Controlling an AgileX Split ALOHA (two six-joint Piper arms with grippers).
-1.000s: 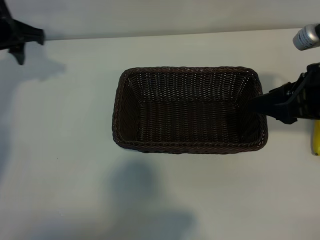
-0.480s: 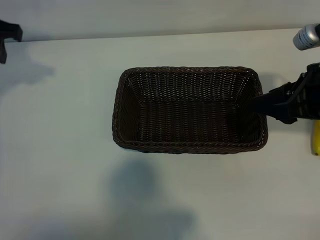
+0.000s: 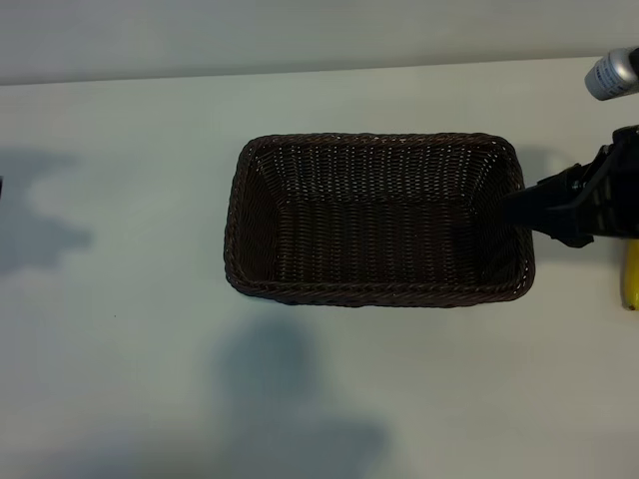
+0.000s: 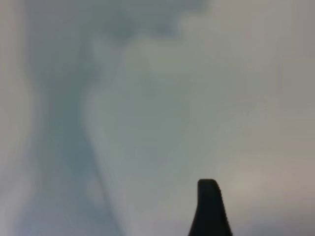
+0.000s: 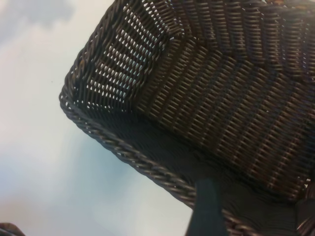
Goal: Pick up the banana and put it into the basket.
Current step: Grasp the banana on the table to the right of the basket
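The dark brown wicker basket [image 3: 379, 220] stands empty in the middle of the white table. My right gripper [image 3: 519, 207] hovers at the basket's right end, open, with nothing between its fingers; in the right wrist view the gripper [image 5: 256, 201] hangs over the braided rim [image 5: 147, 164]. Only the tip of the yellow banana [image 3: 631, 284] shows, lying on the table at the right edge behind the right arm. The left arm is outside the exterior view. In the left wrist view a single black fingertip [image 4: 208, 206] shows over bare table, holding nothing.
A silver and black cylinder [image 3: 612, 75] sits at the far right corner. The white table [image 3: 120, 299] spreads around the basket, with soft shadows at left and in front.
The left arm has drawn away to the left and left the exterior view, its shadow following. The right gripper, the basket and the banana have not moved.
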